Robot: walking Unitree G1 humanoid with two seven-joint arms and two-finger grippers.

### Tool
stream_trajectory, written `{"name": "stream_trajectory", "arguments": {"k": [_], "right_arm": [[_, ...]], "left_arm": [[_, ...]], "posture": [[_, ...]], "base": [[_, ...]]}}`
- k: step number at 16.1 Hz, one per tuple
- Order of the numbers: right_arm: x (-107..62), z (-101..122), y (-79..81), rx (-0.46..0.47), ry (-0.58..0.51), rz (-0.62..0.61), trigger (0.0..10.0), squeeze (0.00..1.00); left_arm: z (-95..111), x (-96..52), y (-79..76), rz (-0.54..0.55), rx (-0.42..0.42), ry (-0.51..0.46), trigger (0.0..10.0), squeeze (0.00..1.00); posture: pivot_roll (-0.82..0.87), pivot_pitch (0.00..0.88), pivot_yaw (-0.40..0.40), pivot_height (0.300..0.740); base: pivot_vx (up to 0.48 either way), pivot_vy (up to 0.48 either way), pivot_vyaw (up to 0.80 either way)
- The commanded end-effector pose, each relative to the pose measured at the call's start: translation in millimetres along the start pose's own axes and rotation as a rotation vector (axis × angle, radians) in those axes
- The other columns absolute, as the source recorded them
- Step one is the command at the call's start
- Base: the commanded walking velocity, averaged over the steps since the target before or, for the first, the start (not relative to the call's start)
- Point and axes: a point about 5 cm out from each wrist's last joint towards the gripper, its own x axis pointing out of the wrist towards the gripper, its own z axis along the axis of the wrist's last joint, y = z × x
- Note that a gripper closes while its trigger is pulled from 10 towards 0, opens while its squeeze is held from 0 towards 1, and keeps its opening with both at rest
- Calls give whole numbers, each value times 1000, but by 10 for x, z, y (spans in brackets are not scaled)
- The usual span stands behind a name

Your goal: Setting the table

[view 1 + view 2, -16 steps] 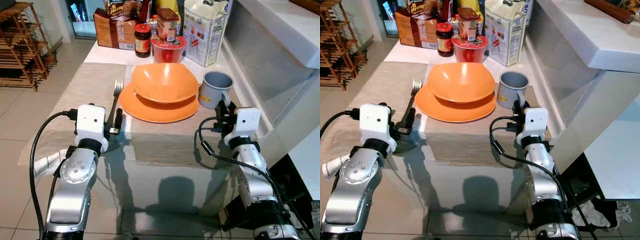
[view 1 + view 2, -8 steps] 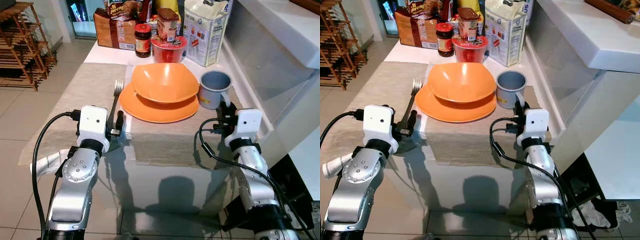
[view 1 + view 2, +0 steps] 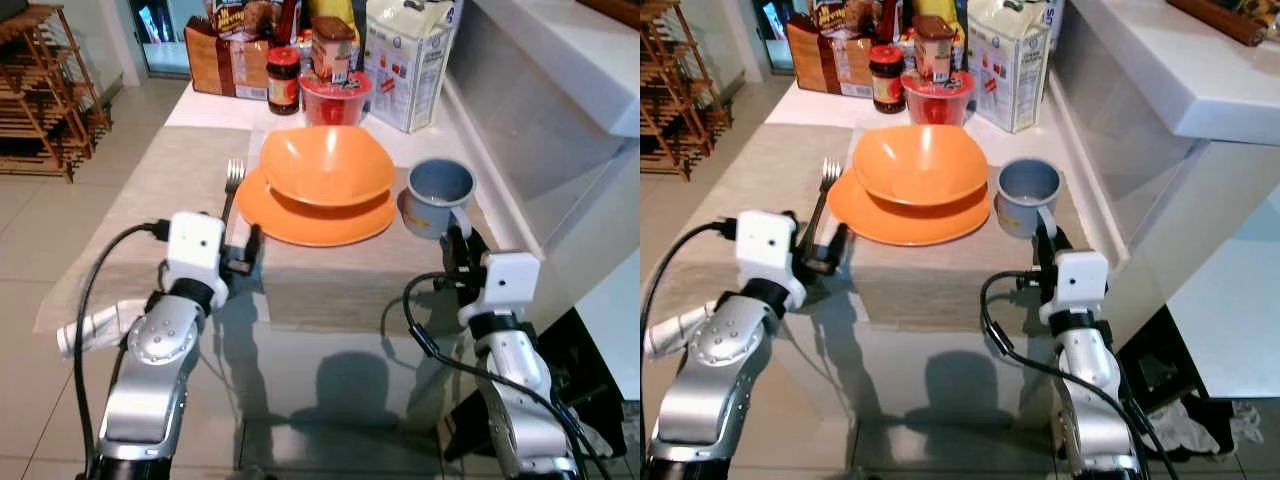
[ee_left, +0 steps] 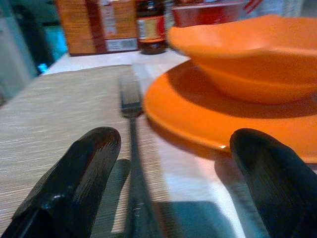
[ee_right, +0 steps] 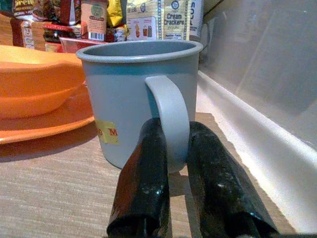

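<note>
1. My right gripper (image 5: 171, 163), pinched on the handle of the grey cup (image 3: 437, 194), draws the cup back toward me along the placemat (image 3: 330, 285); it now sits at the near right edge of the orange plate (image 3: 318, 215).
2. My left gripper (image 4: 173, 163) edges inward over the fork (image 3: 230, 185), fingers spread, nearer the plate's rim.

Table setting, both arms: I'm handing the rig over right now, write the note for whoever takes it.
Right gripper: fingers pinch the handle of the grey mug, which stands on the placemat beside the orange plate.
Left gripper: open, straddling the fork's handle without gripping it; the fork lies on the plate's other side.
Done: orange bowl on plate, fork and mug flanking.
Left: release the mug, withdraw both arms; no knife or spoon laid.
</note>
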Motion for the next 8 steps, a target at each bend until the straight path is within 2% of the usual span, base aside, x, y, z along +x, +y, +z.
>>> {"name": "stream_trajectory", "arguments": {"k": [1,5,8], "right_arm": [[-26,-11,-5,2,20,2,0,0],[-172,41,-76,-11,39,-18,0,0],[-183,35,-79,-10,54,-22,0,0]], "left_arm": [[37,20,-36,-29,-5,-20,10000,0],[71,45,-104,-77,-33,-43,10000,0],[70,65,-116,-82,-32,-51,10000,0]], "posture": [[16,0,-36,740],[-7,0,-35,740],[-14,0,-34,740]], "base": [[0,0,0],[0,0,0],[-255,0,0]]}}
